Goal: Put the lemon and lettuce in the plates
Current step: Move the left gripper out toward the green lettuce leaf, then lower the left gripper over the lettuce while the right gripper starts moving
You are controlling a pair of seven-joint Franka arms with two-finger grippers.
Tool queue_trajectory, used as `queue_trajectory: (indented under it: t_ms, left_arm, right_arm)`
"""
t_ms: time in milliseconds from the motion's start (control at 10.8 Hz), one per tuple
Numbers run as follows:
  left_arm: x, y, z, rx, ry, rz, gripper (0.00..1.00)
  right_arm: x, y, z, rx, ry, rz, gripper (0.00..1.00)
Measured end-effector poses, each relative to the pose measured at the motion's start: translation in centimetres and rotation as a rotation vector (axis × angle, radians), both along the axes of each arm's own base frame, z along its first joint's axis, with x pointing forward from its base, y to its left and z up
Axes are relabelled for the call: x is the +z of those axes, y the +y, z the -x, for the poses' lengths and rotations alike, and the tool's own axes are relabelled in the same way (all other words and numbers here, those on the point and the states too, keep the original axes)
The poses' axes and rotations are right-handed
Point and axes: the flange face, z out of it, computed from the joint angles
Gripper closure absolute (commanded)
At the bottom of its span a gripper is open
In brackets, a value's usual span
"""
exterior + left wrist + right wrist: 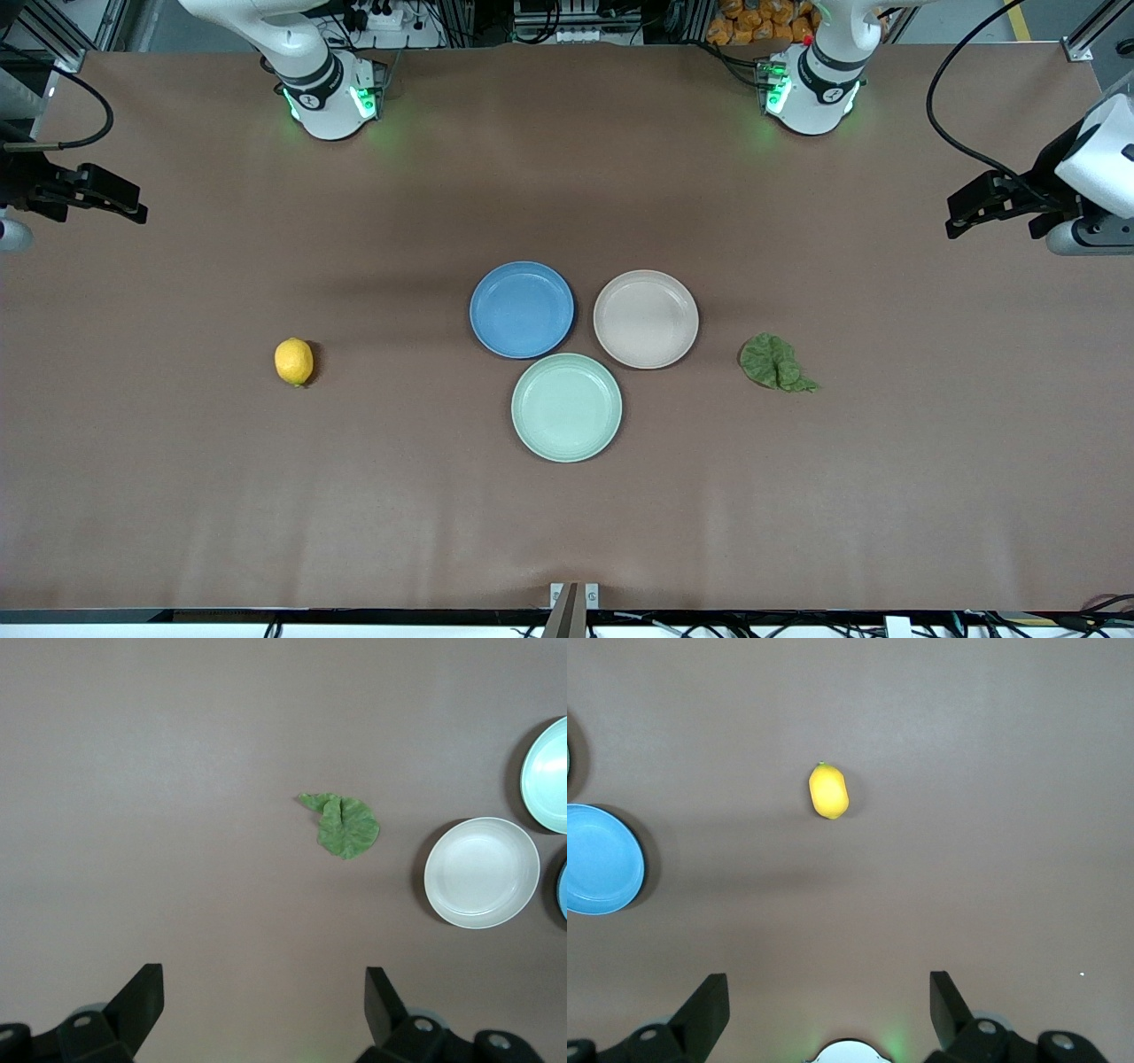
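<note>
Reaching: nothing grasped yet; both grippers released, high over the worktop's (177, 496) ends.
Right gripper (824, 1010): descend centred over lemon (293, 361), for blue plate (522, 309).
Left gripper (261, 1005): pinch lettuce (775, 362) low, for beige plate (646, 319).

The front camera sits high across the surface (567, 532), facing the robot bases at its twelve o'clock, and takes in the whole layout. Each wrist camera looks straight down from well above the surface, its own claw at six o'clock: the left claw (264, 1001) with fingers spread wide, the right claw (828, 1005) likewise. The left wrist view shares the lettuce (344, 824) and beige-pink plate (481, 872) with the front view (774, 361) (646, 318); the right wrist view shares the lemon (828, 791) and blue plate (601, 859), seen from the front at (293, 361) and (522, 309).
</note>
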Motion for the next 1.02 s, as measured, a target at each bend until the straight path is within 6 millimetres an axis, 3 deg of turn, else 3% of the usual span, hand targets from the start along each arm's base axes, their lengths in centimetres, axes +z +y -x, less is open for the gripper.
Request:
queue_trajectory:
  t_ms: [370,555,739,1017]
  left_arm:
    - [-0.1,-0.1,0.0,-0.001,0.005,0.0,0.0]
    - [-2.1,-0.1,-0.5,-0.004,0.046,-0.002,0.0]
    - [-6.7,-0.6,-2.0,-0.011,0.085,0.0,0.0]
    - [-17.3,-0.9,-3.3,-0.014,0.061,0.01,0.0]
  right_arm:
    - [0.0,0.0,0.0,0.0,0.0,0.0,0.0]
    - [0.0,0.0,0.0,0.0,0.001,0.0,0.0]
    - [0.0,0.0,0.0,0.0,0.001,0.0,0.0]
    - [-0.4,0.1,-0.2,0.001,0.009,0.001,0.0]
